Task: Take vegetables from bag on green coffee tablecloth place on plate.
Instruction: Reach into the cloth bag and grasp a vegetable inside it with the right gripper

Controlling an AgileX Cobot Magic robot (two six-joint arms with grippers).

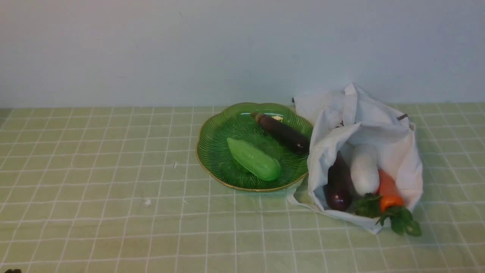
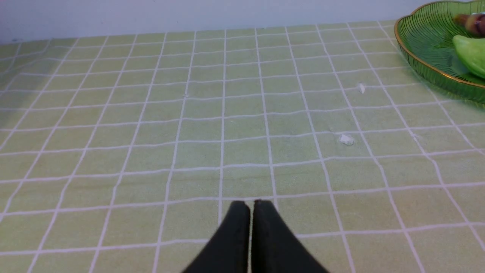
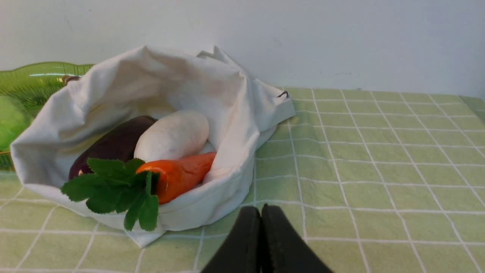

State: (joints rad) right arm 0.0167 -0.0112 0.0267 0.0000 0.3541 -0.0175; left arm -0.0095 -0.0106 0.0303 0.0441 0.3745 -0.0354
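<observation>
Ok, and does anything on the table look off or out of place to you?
Mostly tidy. The carrot's leaves spill over the mouth of the bag, and a few small white scraps lie on the tablecloth, left of the plate, looking like stray litter.
</observation>
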